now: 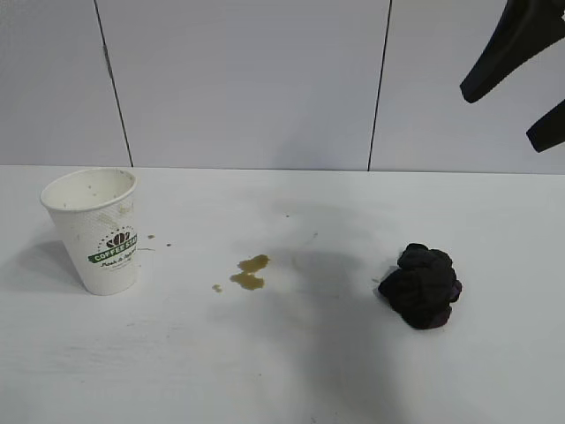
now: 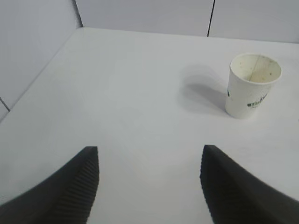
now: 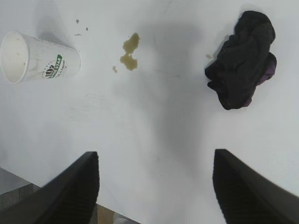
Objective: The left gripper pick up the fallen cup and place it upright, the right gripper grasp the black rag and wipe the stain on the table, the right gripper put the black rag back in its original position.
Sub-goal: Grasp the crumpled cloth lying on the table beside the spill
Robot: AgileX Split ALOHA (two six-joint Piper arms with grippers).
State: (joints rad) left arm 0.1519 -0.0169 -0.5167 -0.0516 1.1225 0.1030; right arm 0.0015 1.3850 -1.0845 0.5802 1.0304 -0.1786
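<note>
The white paper cup [image 1: 95, 228] with the green "COFFEE STAR" banner stands upright on the white surface [image 1: 282, 371], mouth up, brown specks showing inside its rim, at the left of the exterior view. A few tiny brown droplets lie just beside it. Near the middle of the surface sits the stain [image 1: 251, 272], two small yellowish-brown blotches touching each other with one small drop apart from them on the cup's side. The black rag [image 1: 422, 284], a lumpy wad with a purplish tinge, rests on the surface to the right of the stain, well apart from it and from the cup. The left pincer [image 2: 149, 184] shows only in its own wrist view: its fingers are spread with nothing between them, above bare surface, the cup farther off. The right pincer [image 1: 512, 84] hangs high at the upper right of the exterior view, above the rag's side of the surface, its fingers spread and holding nothing.
</note>
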